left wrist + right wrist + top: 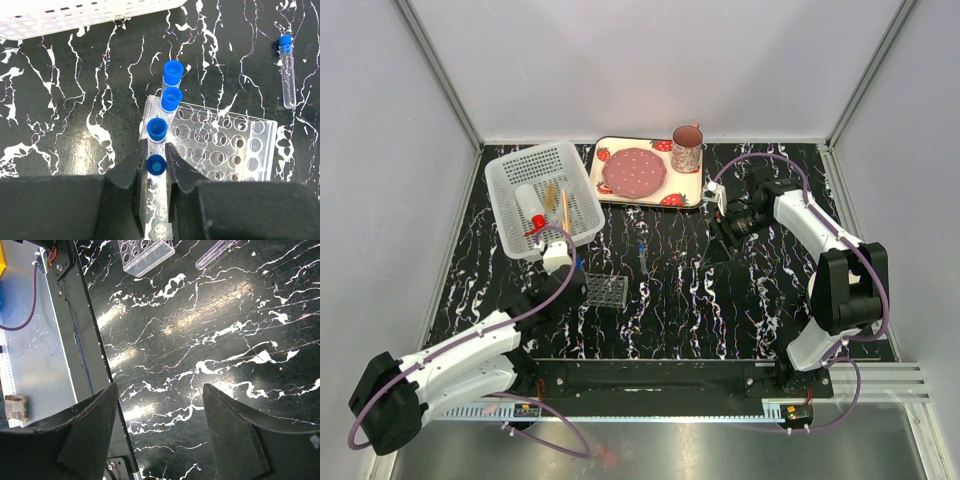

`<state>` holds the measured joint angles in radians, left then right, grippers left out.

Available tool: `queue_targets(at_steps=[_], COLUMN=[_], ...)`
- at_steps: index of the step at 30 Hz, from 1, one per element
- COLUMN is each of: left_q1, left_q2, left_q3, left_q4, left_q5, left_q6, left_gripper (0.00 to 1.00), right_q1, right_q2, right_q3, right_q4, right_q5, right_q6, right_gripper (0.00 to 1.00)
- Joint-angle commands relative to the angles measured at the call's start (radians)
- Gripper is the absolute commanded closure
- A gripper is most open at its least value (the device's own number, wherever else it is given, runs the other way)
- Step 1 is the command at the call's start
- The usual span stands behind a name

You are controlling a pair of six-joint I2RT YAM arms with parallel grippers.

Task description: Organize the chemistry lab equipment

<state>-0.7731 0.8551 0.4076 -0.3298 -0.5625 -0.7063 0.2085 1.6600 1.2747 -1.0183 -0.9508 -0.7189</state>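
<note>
Blue-capped tubes (171, 98) line the rack (250, 150); left jaws seemingly grip one, right jaws gape.

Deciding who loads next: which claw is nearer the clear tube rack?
Left. The left claw is at the rack's end row, shut on a blue-capped tube; the right claw hangs open off to its right.

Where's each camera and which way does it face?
Top external: above, behind the bases, looking down on the table; both arms show.
Left wrist: looks down on the tube rack; left gripper shut on a blue-capped tube.
Right wrist: looks down on the table; right gripper open.
Shared: both wrist views show tube rack, loose tube.
</note>
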Motion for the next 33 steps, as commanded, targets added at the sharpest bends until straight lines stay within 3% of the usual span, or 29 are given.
queue_targets(at_steps=[1,33], left_q1=[-0.014,-0.11], left_q2=[0.012,0.081], left_q3=[-0.016,0.028], left_q4=[0.037,-0.008], left_q5=[-0.053,-0.229], left_q6=[0.013,-0.039], left_gripper=[0.83,0.85], right_q1=[-0.003,-0.003], right_q2=[0.004,0.015], right_q3=[0.008,0.012], right_q4=[-0.005,-0.019], right_q5=[-0.003,-0.003], right_q6=[-0.022,-0.034], right_gripper=[0.25,0.25])
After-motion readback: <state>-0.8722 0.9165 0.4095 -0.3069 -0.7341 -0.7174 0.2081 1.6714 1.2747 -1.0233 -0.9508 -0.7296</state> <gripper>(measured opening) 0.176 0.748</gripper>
